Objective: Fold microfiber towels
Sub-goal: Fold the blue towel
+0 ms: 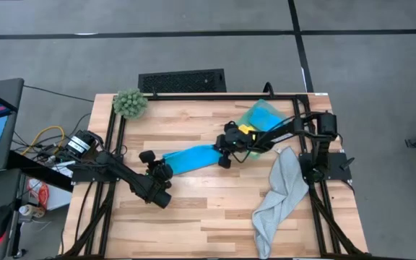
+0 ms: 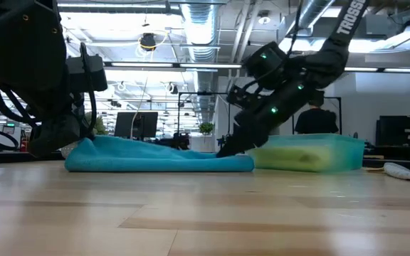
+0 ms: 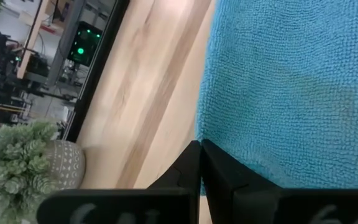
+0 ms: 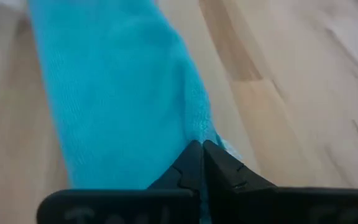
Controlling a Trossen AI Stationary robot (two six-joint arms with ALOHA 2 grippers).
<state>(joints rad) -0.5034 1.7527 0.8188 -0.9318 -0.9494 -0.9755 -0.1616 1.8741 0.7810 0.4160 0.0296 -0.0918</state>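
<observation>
Cataloguing first the blue towel (image 1: 193,157): a limp strip lying on the table (image 1: 215,217) with its left end raised, its long axis running straight between our two grippers. Our left gripper (image 1: 163,170) pinches one end, fingers closed on cloth. Our right gripper (image 1: 226,149) meets the opposite end, fingers nearly together at the hem; whether it grips, we cannot tell. Grey towel (image 1: 279,193): beyond the right gripper, well apart. Green bin (image 2: 312,151): just behind it. Legible writing: "TROSS" on the right arm.
</observation>
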